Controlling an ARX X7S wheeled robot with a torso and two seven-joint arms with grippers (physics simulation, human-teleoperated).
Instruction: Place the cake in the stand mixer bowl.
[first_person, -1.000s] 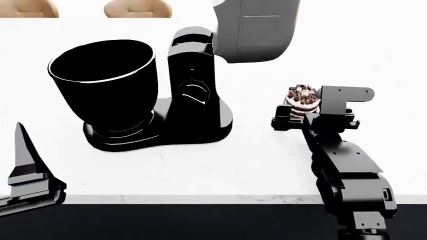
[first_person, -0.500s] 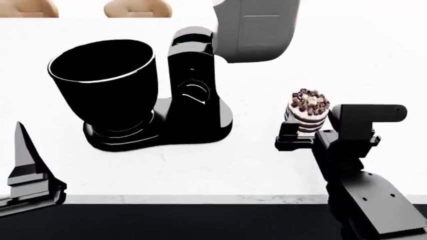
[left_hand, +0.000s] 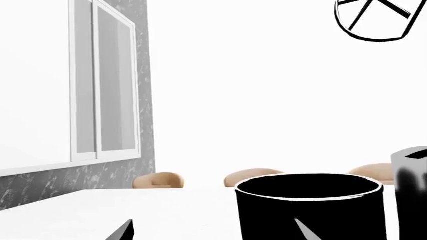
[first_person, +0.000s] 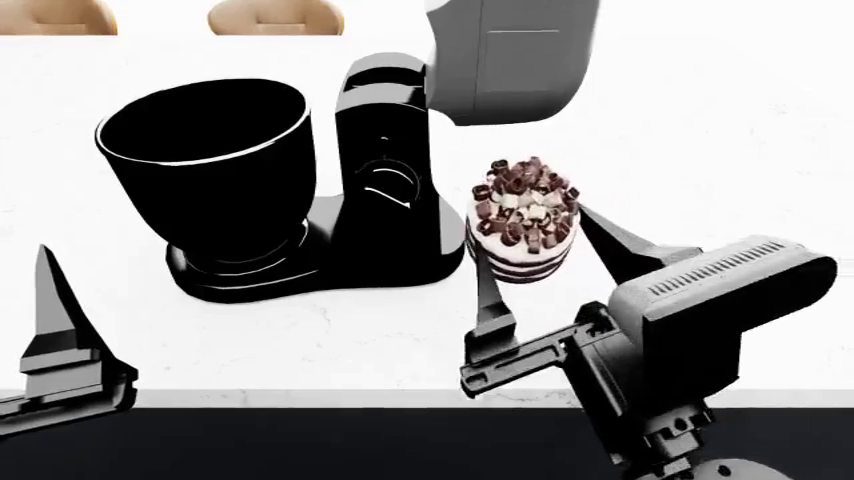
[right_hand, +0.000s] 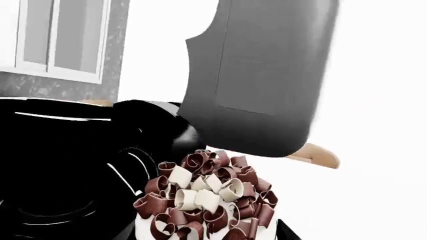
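Note:
The cake (first_person: 523, 222), with dark and white layers and chocolate curls on top, is held between the fingers of my right gripper (first_person: 531, 232), lifted above the counter just right of the mixer's black column. It fills the lower part of the right wrist view (right_hand: 207, 205). The stand mixer bowl (first_person: 207, 165) is large, glossy black with a thin pale rim, and sits on the mixer's base at the left; it also shows in the left wrist view (left_hand: 310, 210). My left gripper (first_person: 54, 330) is open and empty at the counter's near left edge.
The mixer's grey head (first_person: 514, 60) is tilted up above the black column (first_person: 387, 170), close over the cake. The white counter (first_person: 694, 130) extends right and back. Tan chair backs (first_person: 276, 17) stand beyond the far edge.
My right gripper has lifted the cake and carried it left and nearer, from the right side of the counter to beside the mixer's column. The left arm has barely moved.

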